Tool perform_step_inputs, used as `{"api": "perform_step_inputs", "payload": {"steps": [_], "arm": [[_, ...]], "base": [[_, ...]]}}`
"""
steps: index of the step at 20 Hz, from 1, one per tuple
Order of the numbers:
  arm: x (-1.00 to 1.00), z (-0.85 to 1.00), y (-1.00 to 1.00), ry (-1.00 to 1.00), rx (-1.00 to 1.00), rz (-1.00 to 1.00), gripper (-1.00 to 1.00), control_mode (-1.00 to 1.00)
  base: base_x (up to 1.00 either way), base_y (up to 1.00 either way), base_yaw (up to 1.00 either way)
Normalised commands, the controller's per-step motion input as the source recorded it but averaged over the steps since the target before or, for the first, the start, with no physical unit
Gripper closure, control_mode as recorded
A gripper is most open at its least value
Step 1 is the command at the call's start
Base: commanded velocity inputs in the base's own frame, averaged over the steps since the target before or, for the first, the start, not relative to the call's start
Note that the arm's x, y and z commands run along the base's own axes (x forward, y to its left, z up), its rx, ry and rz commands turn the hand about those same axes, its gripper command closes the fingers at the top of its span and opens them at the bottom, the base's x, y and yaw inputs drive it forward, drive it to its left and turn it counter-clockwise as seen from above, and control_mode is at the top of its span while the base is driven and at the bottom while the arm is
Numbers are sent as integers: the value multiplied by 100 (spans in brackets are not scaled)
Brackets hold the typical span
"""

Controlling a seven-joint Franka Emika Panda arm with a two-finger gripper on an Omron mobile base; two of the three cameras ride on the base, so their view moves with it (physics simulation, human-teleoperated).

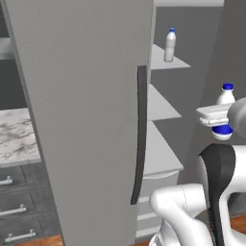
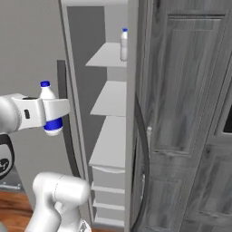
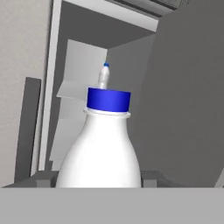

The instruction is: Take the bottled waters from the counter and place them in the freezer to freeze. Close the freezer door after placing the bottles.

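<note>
My gripper is shut on the shorter bottled water. It is white with a blue cap and a blue band, and I hold it upright in the air in front of the open freezer. The taller bottled water stands on the freezer's top white shelf. The freezer door is swung wide open to the right, its dark bar handle on the far side. A piece of the marble counter shows left of the door.
Several white shelves and lower drawers are stacked inside the freezer. Dark grey panelled cabinets stand right of it. Drawer fronts with metal pulls sit under the counter. My white arm rises below the gripper.
</note>
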Motion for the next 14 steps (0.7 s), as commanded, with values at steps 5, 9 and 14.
{"api": "perform_step_inputs", "payload": {"steps": [5,9,14], "arm": [[0,0,0,0,0,0,100,100],[0,0,0,0,0,0,100,100],[0,0,0,0,0,0,100,100]], "base": [[41,-10,20],[21,-23,7],[13,-43,1]]}}
